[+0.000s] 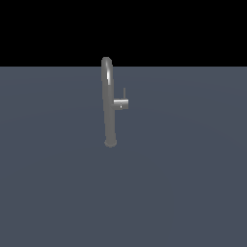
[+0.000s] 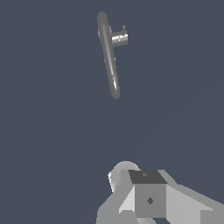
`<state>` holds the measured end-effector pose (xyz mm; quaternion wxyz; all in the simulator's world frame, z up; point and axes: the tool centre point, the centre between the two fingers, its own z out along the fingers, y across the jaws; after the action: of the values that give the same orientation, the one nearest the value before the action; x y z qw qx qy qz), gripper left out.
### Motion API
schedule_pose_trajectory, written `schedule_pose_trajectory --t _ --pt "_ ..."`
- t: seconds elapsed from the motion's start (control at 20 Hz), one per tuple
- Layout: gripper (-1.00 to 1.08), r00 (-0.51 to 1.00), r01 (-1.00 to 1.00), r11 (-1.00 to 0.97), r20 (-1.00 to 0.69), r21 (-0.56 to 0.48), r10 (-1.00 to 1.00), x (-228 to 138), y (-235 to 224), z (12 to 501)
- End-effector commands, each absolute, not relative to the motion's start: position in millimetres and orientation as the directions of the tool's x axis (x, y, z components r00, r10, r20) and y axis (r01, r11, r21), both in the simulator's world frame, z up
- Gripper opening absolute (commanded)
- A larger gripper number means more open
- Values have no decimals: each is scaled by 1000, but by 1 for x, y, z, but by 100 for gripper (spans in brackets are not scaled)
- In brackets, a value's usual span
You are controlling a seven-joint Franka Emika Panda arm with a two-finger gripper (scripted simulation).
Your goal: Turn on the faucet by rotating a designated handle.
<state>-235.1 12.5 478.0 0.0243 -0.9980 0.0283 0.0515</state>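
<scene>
Fingers: not showing clearly; only the gripper (image 2: 148, 197) body is appearing in the wrist view, so apart or together cannot be told.
Handle (image 1: 121, 104): jutting sideways from the faucet at mid-height, toward the exterior view's right, its thin pin pointing up.
Faucet (image 1: 108, 101): standing upright on the grey floor (image 1: 193, 183), arching over at its top.
Gripper: hanging well apart from the faucet, touching nothing.

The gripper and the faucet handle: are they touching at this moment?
Apart. In the wrist view, the gripper sits far from the handle, with a wide stretch of bare floor between them. The exterior view shows no gripper near the faucet.
</scene>
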Motion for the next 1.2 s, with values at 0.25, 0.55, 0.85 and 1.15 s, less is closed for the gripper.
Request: schedule_pose_trajectory --t 0.25,0.55,0.85,1.15 --pt "-100 970 -156 -981 -207 -118 -129 -201 17 471" --pt "-100 931 -254 -951 -310 -177 -191 -169 19 461" --pt "-100 876 -359 -905 -418 -227 -242 -136 19 448" --pt "-100 802 -468 -844 -527 -264 -280 -103 17 431"
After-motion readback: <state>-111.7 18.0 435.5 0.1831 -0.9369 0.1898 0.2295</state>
